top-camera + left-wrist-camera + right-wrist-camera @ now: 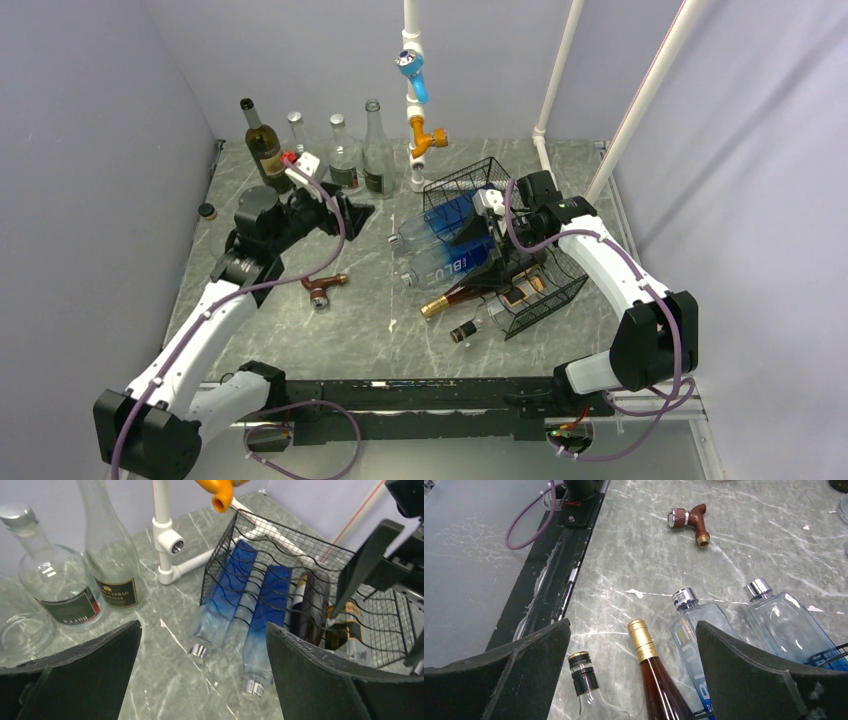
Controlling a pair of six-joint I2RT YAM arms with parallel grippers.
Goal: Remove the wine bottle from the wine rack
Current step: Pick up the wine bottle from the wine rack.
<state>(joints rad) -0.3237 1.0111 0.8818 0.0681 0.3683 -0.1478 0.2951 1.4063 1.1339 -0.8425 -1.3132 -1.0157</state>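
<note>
The black wire wine rack (540,300) sits right of centre, with several bottles lying in it, necks pointing out to the left. The wine bottle (462,295), amber with a gold foil cap, lies between a blue bottle (450,264) and a clear black-capped bottle (478,325). In the right wrist view the wine bottle (659,680) has its neck between my open fingers, untouched. My right gripper (633,625) hovers over the wine rack (300,555), open and empty. My left gripper (203,630) is open above the table left of the rack, facing the blue bottles (227,592).
Several upright bottles (330,150) stand at the back left, among them a dark green one (262,143). A white pipe frame (415,100) with blue and orange fittings rises behind the rack. A brown pipe fitting (323,290) lies mid-table. A small dark cap (207,211) sits far left.
</note>
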